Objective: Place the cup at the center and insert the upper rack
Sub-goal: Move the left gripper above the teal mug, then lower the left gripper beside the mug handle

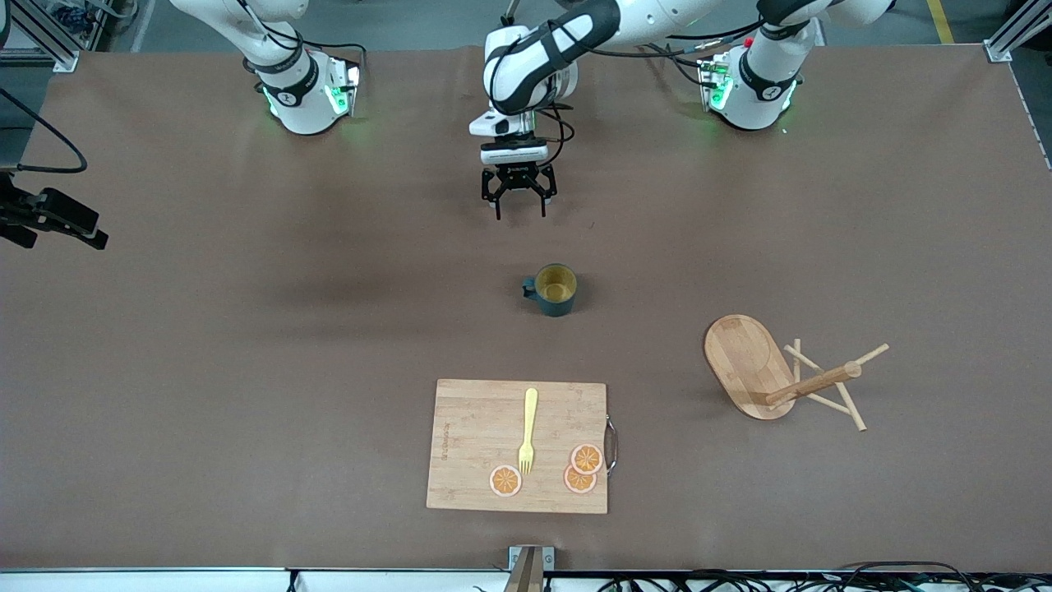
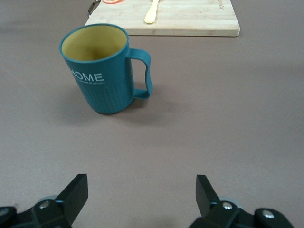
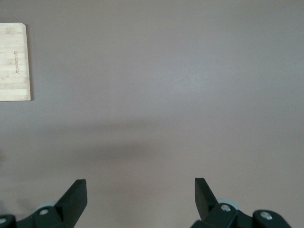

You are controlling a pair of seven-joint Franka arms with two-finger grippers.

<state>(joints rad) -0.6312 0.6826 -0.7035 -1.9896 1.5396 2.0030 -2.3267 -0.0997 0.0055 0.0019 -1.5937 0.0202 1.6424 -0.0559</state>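
Your front view looks down from high across the table, facing both bases. Your left wrist view sits low and close to the ribbed teal cup (image 2: 105, 69); both wrist views share the rectangular bamboo cutting board (image 3: 15, 61).

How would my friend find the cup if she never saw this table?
Start at the cutting board with the fork. The cup stands alone on the table, farther from the camera than the board. It is teal outside, yellow inside, with one small handle.
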